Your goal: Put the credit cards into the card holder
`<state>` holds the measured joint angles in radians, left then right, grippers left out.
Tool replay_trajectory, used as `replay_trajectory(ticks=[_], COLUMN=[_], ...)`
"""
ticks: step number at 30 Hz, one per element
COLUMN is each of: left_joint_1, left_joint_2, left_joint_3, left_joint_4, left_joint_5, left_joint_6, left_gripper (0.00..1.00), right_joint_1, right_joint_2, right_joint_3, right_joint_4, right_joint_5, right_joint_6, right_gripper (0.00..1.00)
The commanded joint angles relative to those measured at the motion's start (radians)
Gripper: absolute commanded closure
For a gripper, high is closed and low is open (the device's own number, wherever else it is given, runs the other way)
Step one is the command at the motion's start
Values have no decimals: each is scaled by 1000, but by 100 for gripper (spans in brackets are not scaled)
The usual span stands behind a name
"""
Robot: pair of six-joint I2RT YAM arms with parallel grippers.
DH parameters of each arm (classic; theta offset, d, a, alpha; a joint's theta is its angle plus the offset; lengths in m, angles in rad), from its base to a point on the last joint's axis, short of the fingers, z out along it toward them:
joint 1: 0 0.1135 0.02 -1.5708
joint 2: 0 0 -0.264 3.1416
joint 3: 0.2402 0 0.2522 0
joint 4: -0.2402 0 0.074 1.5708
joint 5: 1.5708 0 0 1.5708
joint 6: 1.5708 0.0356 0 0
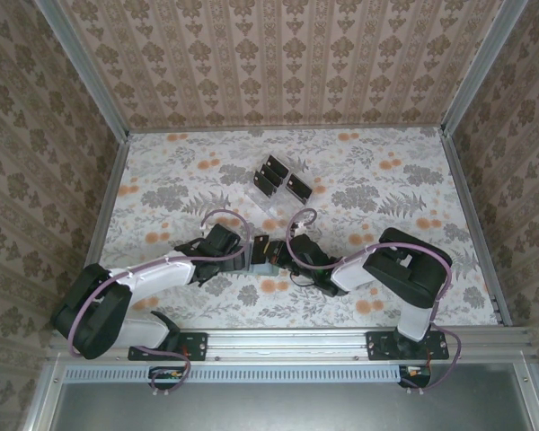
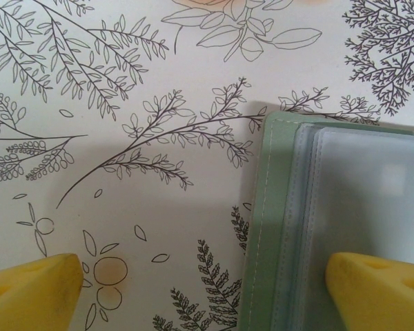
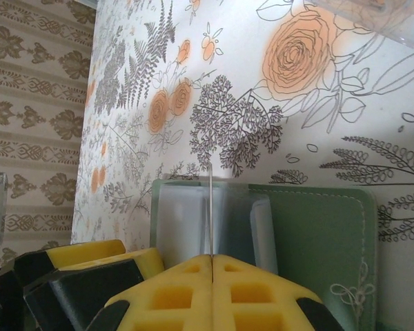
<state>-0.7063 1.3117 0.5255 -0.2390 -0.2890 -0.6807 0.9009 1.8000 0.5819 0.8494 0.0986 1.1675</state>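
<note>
Near the middle of the flowery tabletop point(image 1: 386, 180), between our two arms, lies the flat grey-green soft wallet point(image 2: 262, 227). It is open, with its clear pockets facing up.

We think we are at the step of sliding a card in. Our right claw point(image 3: 212, 265) is squeezed tight on a thin stiff card point(image 3: 212, 207). We see this card from its edge, but from above we can tell it is dark. It stands just above the clear pockets.

Our left claw point(image 2: 203, 289) is spread as wide as it goes and holds nothing. One of its yellow fingers point(image 2: 376, 289) is over the wallet, and the other is over bare tabletop.

Next, the card's edge has to find the mouth of a pocket and go in straight. The left claw may need to press on the wallet so it does not slide.

We see no dark card in the pockets. Farther back, the clear plastic rack point(image 1: 278, 193) has a few small black cards point(image 1: 296, 187) standing in it.
</note>
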Motion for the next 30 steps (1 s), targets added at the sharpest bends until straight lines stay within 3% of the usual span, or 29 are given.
replay_trajectory(ticks=[1,30], left_joint_1=[-2,-1], left_joint_2=[-6,-6], left_joint_3=[-30,-35], left_joint_4=[-60,-55], left_joint_5=[-15,-12], left_joint_6=[-5,-6], left_gripper=[0,0], right_joint_1=[8,14], right_joint_2=[-32,36], right_joint_3=[-25,0], right_joint_4=[31,108], right_joint_5=[37,24], right_joint_6=[15,47], right_gripper=[100,100])
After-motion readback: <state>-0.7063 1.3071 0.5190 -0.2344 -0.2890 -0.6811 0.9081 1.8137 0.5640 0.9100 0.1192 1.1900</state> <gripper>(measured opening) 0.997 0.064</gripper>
